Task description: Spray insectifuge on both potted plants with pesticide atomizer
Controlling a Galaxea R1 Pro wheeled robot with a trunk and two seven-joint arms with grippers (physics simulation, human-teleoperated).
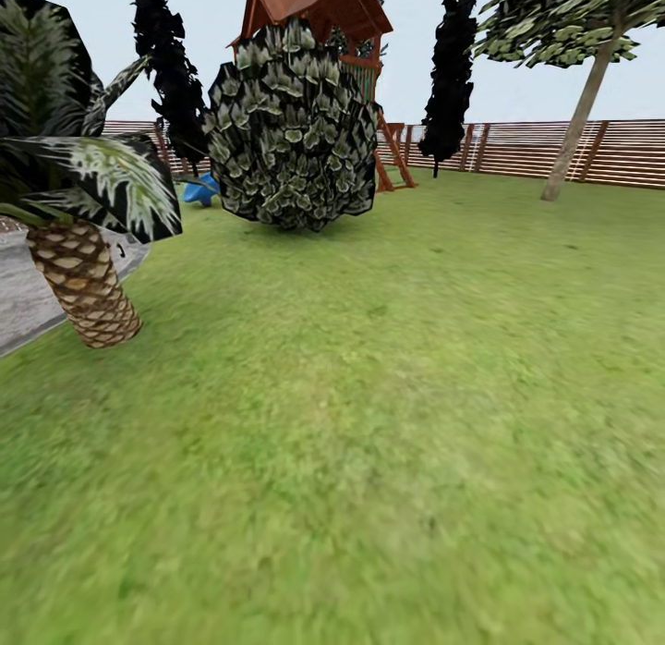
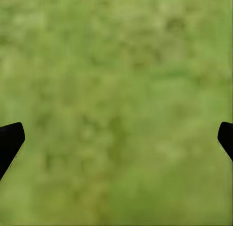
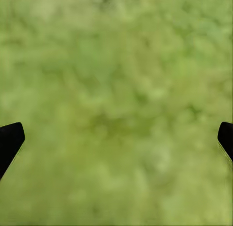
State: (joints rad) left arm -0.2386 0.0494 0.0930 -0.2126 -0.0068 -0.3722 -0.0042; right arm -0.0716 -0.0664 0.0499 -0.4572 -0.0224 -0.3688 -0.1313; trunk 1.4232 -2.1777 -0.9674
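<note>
My wrist views: grass (image 2: pixel 116 90) blurred, finger (image 2: pixel 9 141) tips cut off at edges. Playhouse (image 1: pixel 319 12) half hidden behind shrub (image 1: pixel 291 127).

— Where do we look from?
— Our head camera faces forward across the lawn (image 1: pixel 388 423) toward the fence (image 1: pixel 554 151).
— And our wrists?
— Both look close down onto that same grass.
</note>
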